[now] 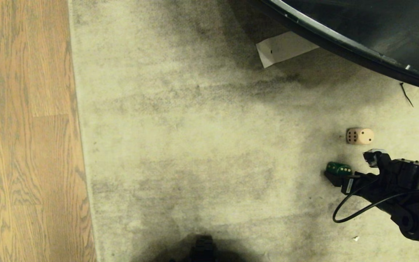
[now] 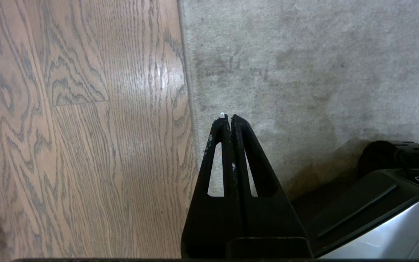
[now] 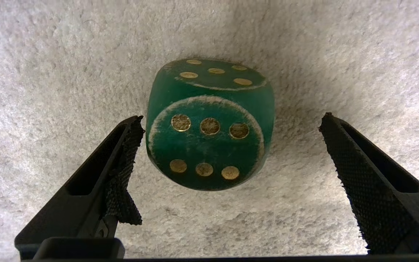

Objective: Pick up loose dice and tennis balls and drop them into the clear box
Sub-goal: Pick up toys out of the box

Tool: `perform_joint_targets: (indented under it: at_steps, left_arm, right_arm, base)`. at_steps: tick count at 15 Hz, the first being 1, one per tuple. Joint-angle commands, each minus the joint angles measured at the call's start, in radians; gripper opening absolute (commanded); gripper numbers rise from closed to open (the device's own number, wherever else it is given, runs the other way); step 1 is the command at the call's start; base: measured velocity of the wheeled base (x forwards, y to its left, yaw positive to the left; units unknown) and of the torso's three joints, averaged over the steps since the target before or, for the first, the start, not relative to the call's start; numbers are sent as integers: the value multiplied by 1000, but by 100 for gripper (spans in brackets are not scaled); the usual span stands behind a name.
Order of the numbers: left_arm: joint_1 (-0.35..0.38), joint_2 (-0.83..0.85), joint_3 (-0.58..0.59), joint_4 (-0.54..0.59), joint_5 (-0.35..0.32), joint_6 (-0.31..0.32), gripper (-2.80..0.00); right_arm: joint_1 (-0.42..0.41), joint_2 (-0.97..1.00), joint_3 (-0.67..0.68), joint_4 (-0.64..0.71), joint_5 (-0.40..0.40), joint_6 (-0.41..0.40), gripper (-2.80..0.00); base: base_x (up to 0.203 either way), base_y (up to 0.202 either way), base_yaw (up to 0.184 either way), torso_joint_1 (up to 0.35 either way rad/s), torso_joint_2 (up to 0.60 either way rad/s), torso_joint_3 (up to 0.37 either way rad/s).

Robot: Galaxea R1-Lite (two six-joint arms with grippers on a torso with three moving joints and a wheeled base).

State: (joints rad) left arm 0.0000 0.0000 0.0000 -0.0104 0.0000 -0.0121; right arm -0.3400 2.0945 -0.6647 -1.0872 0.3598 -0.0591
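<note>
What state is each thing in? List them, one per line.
green die: loose on the carpet, six facing the right wrist camera, between the open fingers, ungripped.
cream die: loose on the carpet, beyond the green one.
right pincer: open, straddling the green die.
left pincer: shut, empty, over the carpet edge.
paper sheet: flat on the carpet, partly under a dark curved edge.

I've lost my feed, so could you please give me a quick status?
Right gripper open around green die, not touching. Left gripper shut, parked. Cream die loose nearby. Nothing blocking.

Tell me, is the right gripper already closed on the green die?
No, the right gripper is open, one finger on each side of the green die, which rests on the carpet.
</note>
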Motion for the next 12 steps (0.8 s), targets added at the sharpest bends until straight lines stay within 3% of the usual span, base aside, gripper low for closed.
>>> perform_joint_targets:
  at_steps: [1, 3, 4, 12]
  left_arm:
    - [0, 0, 3, 0, 0, 0, -280]
    - [0, 0, 3, 0, 0, 0, -280]
    - [0, 0, 3, 0, 0, 0, -280]
    - [0, 0, 3, 0, 0, 0, -280]
  right_arm:
    - [7, -2, 5, -6, -1, -1, 0]
    - [7, -5, 8, -6, -17, -1, -3]
    - [7, -5, 11, -6, -18, -1, -280]
    - [12, -44, 39, 11, -17, 0, -280]
  base:
    - [0, 0, 0, 0, 0, 0]
    - [0, 0, 0, 0, 0, 0]
    - [0, 0, 0, 0, 0, 0]
    - [0, 0, 0, 0, 0, 0]
